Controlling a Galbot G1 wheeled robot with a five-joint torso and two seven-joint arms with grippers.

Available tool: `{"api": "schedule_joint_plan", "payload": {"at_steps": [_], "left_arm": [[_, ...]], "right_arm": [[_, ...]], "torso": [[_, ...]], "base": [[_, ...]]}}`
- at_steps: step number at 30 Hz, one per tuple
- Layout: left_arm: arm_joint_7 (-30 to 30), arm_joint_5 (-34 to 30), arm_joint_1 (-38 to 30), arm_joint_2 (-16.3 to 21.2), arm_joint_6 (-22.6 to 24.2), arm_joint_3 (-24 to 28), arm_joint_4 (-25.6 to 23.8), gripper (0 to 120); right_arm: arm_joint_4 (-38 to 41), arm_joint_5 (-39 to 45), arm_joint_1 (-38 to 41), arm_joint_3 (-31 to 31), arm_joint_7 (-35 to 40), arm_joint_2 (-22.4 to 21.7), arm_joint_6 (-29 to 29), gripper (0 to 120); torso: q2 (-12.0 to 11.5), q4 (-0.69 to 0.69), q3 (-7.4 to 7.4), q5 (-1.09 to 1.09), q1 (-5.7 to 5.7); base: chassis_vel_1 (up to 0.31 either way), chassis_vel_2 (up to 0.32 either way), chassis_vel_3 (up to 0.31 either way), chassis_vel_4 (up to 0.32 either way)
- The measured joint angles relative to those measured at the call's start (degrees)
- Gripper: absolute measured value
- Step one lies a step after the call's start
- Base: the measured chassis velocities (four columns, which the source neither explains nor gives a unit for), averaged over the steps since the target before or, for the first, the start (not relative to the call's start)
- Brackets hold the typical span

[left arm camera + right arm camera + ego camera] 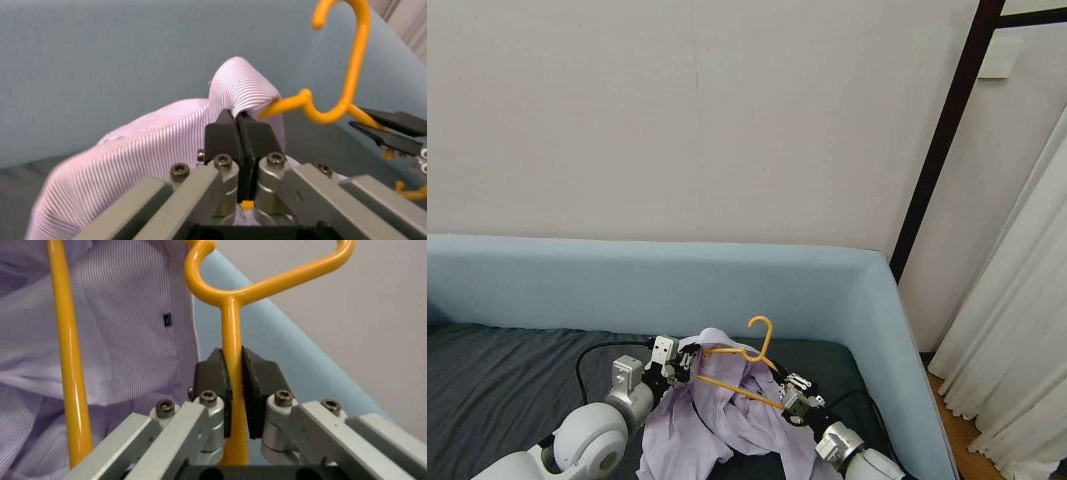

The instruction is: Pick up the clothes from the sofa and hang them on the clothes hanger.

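A lilac striped shirt hangs bunched over an orange hanger just above the dark sofa seat. My left gripper holds the left shoulder end. In the left wrist view this gripper is shut on the shirt where it covers the hanger arm. My right gripper holds the hanger's right end. The right wrist view has it shut on the orange hanger bar, with the shirt beside it. The hook points up.
The light blue sofa backrest runs behind, and its armrest rises on the right. A black upright pole stands at the wall beyond the armrest. White curtains hang at the far right over wooden floor.
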Motion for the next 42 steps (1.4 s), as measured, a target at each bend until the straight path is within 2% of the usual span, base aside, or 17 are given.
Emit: {"api": "schedule_joint_plan", "payload": {"at_steps": [11, 22, 33, 42], "left_arm": [[-1.4, 0.4, -3.3, -2.6, 0.6, 3.7, -0.2, 0], [-1.5, 0.8, -4.0, -3.1, 1.4, 7.0, -2.1, 0], [-2.1, 2.7, -2.3, -2.9, 1.6, 7.4, -3.1, 0], [-3.9, 3.2, -1.8, -4.7, 1.4, 6.8, -2.0, 2]], "right_arm": [[-0.7, -2.4, 1.1, -0.5, 0.2, 0.6, -0.3, 5], [-1.3, -2.3, 2.9, -1.2, 0.0, 1.1, -0.3, 5], [-0.9, -1.0, 3.0, 0.2, -0.3, 0.5, 0.0, 5], [0.9, -2.5, 1.6, 0.8, -1.3, 0.0, 1.8, 5]], "torso": [[0.0, -0.01, 0.0, 0.0, 0.0], [0.0, 0.0, 0.0, 0.0, 0.0], [0.0, -0.01, 0.0, 0.0, 0.0], [0.0, 0.0, -0.01, 0.0, 0.0]], "base": [[0.0, 0.0, 0.0, 0.0], [0.0, 0.0, 0.0, 0.0], [0.0, 0.0, 0.0, 0.0], [0.0, 0.0, 0.0, 0.0]]}}
